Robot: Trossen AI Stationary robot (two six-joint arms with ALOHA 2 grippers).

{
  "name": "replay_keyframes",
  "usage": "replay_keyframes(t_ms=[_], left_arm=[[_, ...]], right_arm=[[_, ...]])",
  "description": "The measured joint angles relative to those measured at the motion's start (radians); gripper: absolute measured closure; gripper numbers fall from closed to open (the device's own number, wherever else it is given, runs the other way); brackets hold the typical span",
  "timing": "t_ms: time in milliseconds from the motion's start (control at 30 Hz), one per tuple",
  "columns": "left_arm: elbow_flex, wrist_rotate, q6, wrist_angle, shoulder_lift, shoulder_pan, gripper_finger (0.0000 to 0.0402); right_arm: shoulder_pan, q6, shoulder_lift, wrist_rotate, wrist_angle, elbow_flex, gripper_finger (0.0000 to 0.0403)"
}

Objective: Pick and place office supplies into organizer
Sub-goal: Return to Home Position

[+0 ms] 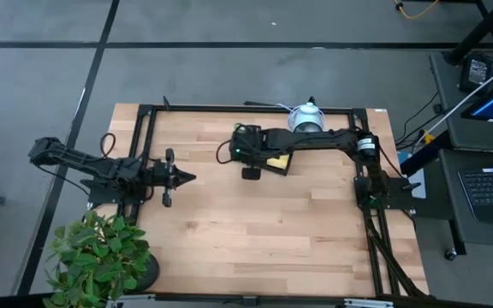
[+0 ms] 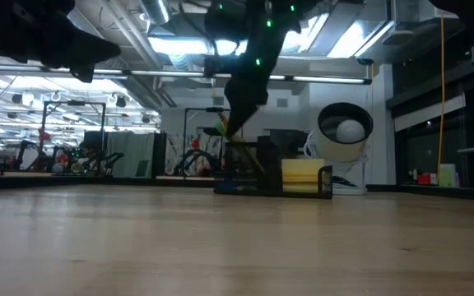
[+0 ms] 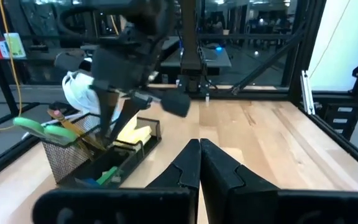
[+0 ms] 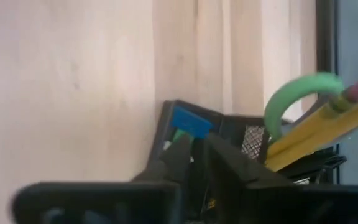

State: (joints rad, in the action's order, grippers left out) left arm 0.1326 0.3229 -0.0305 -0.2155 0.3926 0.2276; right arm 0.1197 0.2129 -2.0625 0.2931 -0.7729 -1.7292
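Note:
The black mesh organizer point(image 1: 268, 160) stands at the table's far middle. In it are the yellow sticky-note pad point(image 3: 133, 133), green-handled scissors point(image 3: 37, 127), pencils with pink erasers point(image 4: 328, 118), and small blue point(image 4: 190, 122) and green pieces point(image 3: 108, 176). My right gripper point(image 4: 196, 148) hangs just above the organizer's low compartment, fingers pointing down, a narrow gap between them and nothing visible in it. My left gripper point(image 3: 199, 163) is shut and hovers over the table's left part point(image 1: 182, 178), well away from the organizer.
A white round lens-faced device point(image 1: 306, 119) stands just behind the organizer at the far edge. A potted green plant point(image 1: 97, 257) sits at the near left corner. A black frame point(image 1: 144, 154) runs along the table's edges. Bare wood point(image 1: 264, 231) stretches across the near half.

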Motion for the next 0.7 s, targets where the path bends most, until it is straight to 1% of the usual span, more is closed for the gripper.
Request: replay_keyframes(t_ms=[67, 133, 233, 333, 500, 567, 633, 700], left_arm=[[0.0, 0.0, 0.027, 0.003, -0.013, 0.0, 0.04], [0.0, 0.003, 0.065, 0.004, -0.032, 0.0, 0.0401], [0.0, 0.026, 0.111, 0.022, -0.077, 0.0, 0.0399], [0.0, 0.054, 0.12, 0.09, -0.13, -0.001, 0.0401], [0.0, 0.035, 0.16, 0.149, -0.225, -0.003, 0.04], [0.0, 0.026, 0.174, 0.154, -0.257, -0.015, 0.0401], [-0.002, -0.007, 0.174, 0.162, -0.283, -0.032, 0.0401], [-0.031, -0.044, 0.174, 0.13, -0.301, -0.053, 0.04]], right_arm=[[-0.02, -0.01, 0.0, 0.0, -0.032, -0.041, 0.0378], [-0.041, -0.01, 0.001, 0.001, -0.042, -0.078, 0.0394], [-0.074, -0.034, 0.001, 0.0, -0.077, -0.121, 0.0394], [-0.111, -0.068, 0.019, 0.0, -0.081, -0.128, 0.0398], [-0.183, -0.143, 0.061, 0.001, -0.074, -0.128, 0.0399], [-0.214, -0.164, 0.076, 0.001, -0.043, -0.123, 0.0399], [-0.243, -0.178, 0.099, 0.002, 0.035, -0.079, 0.0399], [-0.27, -0.183, 0.126, 0.001, 0.123, -0.018, 0.0399]])
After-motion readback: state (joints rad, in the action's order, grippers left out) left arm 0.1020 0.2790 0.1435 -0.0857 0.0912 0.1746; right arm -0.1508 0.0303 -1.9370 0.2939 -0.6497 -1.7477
